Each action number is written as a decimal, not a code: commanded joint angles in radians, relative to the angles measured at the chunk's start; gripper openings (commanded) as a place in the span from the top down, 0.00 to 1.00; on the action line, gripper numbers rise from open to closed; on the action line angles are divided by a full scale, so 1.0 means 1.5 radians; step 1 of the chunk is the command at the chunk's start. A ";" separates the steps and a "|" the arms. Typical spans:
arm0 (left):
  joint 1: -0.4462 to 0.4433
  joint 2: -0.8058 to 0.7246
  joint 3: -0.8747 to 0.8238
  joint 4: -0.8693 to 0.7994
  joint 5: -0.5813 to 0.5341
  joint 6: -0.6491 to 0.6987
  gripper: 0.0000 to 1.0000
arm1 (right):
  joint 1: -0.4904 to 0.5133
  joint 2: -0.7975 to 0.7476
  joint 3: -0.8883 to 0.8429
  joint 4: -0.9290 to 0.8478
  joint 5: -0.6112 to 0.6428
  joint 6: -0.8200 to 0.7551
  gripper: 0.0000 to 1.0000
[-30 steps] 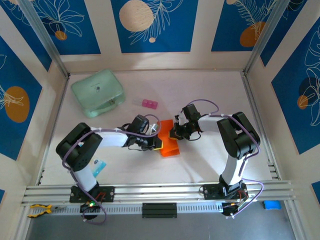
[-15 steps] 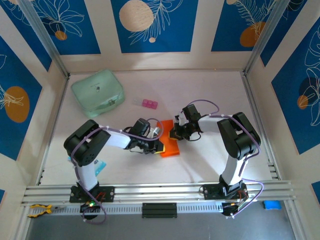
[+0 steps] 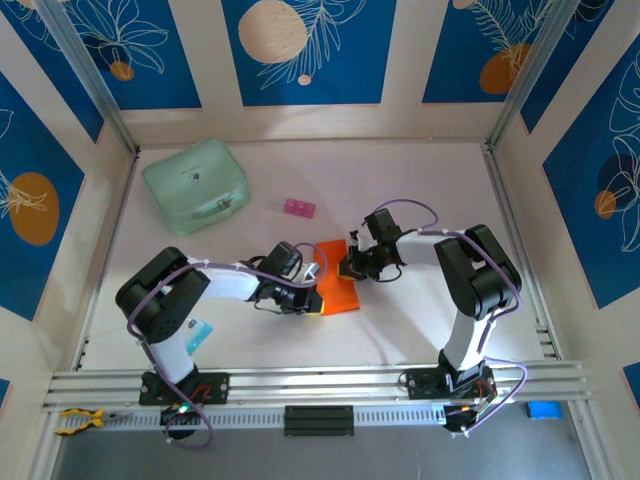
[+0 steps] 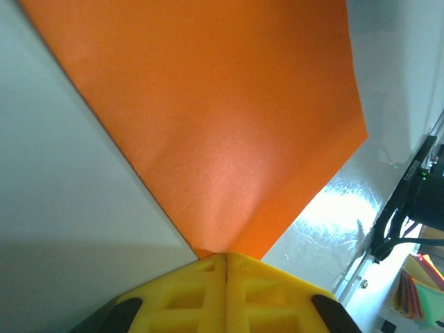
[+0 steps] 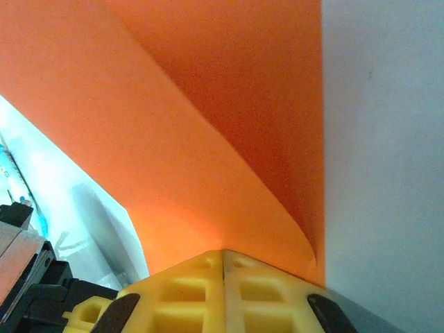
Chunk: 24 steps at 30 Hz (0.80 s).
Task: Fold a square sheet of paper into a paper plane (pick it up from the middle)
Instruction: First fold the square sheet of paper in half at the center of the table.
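- The left claw (image 4: 225,258) is fully closed: its two yellow fingers (image 4: 180,295) meet along one seam with no gap showing.
- A corner of the orange sheet of paper (image 4: 222,125) runs in between the tips of that claw, so it is pinched there. From the tips the sheet fans out forward and away as a broad, smooth orange face.
- The right claw (image 5: 223,253) is closed just as tight, its yellow fingers (image 5: 274,288) pressed together.
- Directly ahead of the right claw's tips the sheet is doubled over. A soft rolled fold curves down to the tips on their right side, and the paper's edge passes in at the tips, so this claw grips it too.
- From above, the two claws face each other across the sheet, which lies between them on the white table (image 3: 430,190). The left claw (image 3: 315,292) is at the sheet's lower left edge and the right claw (image 3: 349,268) at its upper right edge.
- A small pink block (image 3: 298,208) sits on the table beyond the left claw, apart from the paper.
- A mint-green case (image 3: 195,185) lies well away, beyond and to the left of the left claw, near the back corner.
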 commanded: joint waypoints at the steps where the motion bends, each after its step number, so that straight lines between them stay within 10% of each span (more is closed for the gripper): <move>1: -0.021 -0.011 0.006 -0.107 -0.038 0.034 1.00 | 0.000 0.026 -0.038 -0.084 0.100 0.004 1.00; 14: -0.065 -0.083 0.036 -0.163 -0.137 0.073 1.00 | 0.002 0.027 -0.041 -0.082 0.099 0.005 1.00; 24: -0.047 -0.056 0.071 -0.059 -0.080 0.022 1.00 | 0.001 0.026 -0.042 -0.081 0.097 0.004 1.00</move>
